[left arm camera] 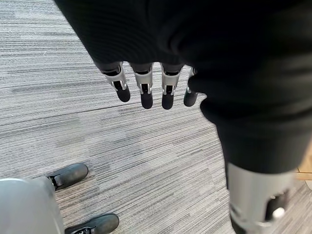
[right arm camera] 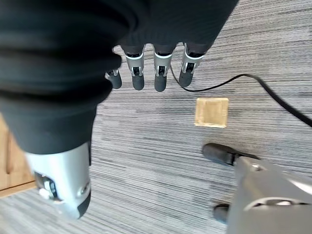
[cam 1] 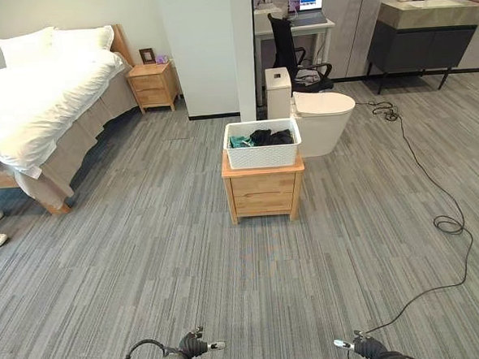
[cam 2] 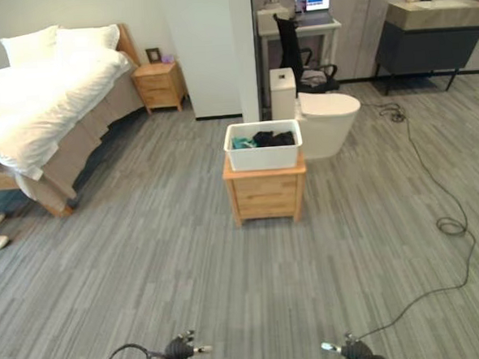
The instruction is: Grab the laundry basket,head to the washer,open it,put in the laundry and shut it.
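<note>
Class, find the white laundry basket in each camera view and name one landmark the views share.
Left eye view: laundry basket at centre, on the wooden cabinet.
Right eye view: same spot, just above centre.
Left wrist view: carpet past the left hand.
Right wrist view: carpet past the right hand.
Shared landmark: the toilet behind the basket.

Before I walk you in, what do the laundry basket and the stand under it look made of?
The laundry basket looks like white moulded plastic: matte walls with a fine perforated weave pattern. The stand beneath it looks like light wood or wood veneer, with visible grain and a satin finish.
</note>
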Available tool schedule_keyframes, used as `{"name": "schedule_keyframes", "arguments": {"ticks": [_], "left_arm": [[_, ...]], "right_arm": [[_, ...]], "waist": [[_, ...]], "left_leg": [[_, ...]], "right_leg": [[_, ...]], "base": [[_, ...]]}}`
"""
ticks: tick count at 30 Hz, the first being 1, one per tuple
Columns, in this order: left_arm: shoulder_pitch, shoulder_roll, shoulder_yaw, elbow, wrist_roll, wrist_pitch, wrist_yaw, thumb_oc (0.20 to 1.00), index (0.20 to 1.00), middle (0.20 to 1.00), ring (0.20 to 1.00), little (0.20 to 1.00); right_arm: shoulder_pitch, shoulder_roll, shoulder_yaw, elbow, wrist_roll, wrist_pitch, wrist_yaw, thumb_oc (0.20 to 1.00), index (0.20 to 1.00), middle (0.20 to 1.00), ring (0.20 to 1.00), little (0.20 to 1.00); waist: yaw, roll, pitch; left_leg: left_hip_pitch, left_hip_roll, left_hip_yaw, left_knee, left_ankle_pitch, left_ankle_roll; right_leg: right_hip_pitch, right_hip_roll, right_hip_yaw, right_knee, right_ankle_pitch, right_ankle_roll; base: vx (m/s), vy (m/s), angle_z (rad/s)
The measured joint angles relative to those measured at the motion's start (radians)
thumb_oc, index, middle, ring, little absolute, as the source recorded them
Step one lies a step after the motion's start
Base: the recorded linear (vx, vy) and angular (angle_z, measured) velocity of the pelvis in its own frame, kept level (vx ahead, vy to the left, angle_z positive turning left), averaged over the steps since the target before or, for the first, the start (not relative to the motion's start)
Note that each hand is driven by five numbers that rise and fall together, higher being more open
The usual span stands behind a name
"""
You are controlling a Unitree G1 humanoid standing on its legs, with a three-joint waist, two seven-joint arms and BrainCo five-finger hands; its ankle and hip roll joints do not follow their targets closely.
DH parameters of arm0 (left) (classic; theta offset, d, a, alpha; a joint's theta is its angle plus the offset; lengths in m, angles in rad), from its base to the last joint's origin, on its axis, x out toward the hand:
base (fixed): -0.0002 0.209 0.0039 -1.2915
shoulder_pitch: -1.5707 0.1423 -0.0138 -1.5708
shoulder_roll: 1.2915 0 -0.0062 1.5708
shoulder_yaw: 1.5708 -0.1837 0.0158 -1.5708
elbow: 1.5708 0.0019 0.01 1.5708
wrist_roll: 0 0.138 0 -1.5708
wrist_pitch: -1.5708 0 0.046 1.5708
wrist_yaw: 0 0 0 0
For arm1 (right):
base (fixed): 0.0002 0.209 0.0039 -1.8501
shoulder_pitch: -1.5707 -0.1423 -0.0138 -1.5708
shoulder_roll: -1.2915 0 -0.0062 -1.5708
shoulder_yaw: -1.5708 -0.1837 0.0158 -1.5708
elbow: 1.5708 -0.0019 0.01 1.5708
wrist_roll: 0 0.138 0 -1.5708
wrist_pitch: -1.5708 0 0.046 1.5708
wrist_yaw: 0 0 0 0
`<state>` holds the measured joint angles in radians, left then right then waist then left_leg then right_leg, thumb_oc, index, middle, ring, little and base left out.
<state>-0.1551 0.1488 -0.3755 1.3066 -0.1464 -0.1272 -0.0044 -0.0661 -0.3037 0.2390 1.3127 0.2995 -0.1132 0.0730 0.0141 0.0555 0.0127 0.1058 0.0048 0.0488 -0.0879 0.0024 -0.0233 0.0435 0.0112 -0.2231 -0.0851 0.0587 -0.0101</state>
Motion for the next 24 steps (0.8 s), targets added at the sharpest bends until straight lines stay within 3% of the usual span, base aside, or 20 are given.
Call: {"name": "schedule_keyframes", "arguments": {"ticks": [7,18,24], "left_arm": [[0.002,0.004,0.004,0.008,-0.009,0.0,-0.02,1.0,1.0,1.0,1.0,1.0],[-0.006,0.008,0.007,0.009,-0.008,0.0,-0.02,1.0,1.0,1.0,1.0,1.0],[-0.065,0.037,0.01,0.009,-0.003,0.003,-0.014,1.0,1.0,1.0,1.0,1.0]], "right_arm": [[0.032,-0.001,0.009,0.052,0.0,0.009,0.061,1.0,1.0,1.0,1.0,1.0],[0.0,0.002,0.029,0.05,-0.062,0.01,0.057,1.0,1.0,1.0,1.0,1.0],[-0.023,0.018,0.028,0.066,-0.086,0.01,0.028,1.0,1.0,1.0,1.0,1.0]], "waist": [[0.011,-0.009,0.006],[0.026,-0.035,0.027],[0.018,-0.048,0.067]], "left_leg": [[-0.005,-0.002,-0.005,0.0,-0.001,-0.001],[-0.025,-0.016,0.019,0.0,0.0,0.012],[-0.03,-0.054,0.044,-0.005,-0.013,0.075]], "right_leg": [[-0.004,-0.001,-0.004,0.0,0.0,0.002],[-0.063,-0.02,0.023,0.059,-0.013,0.025],[-0.155,-0.068,0.05,0.241,-0.063,0.077]], "base": [[0.02,0.055,0.01],[0.01,0.113,-0.07],[0.05,0.148,-0.14]]}}
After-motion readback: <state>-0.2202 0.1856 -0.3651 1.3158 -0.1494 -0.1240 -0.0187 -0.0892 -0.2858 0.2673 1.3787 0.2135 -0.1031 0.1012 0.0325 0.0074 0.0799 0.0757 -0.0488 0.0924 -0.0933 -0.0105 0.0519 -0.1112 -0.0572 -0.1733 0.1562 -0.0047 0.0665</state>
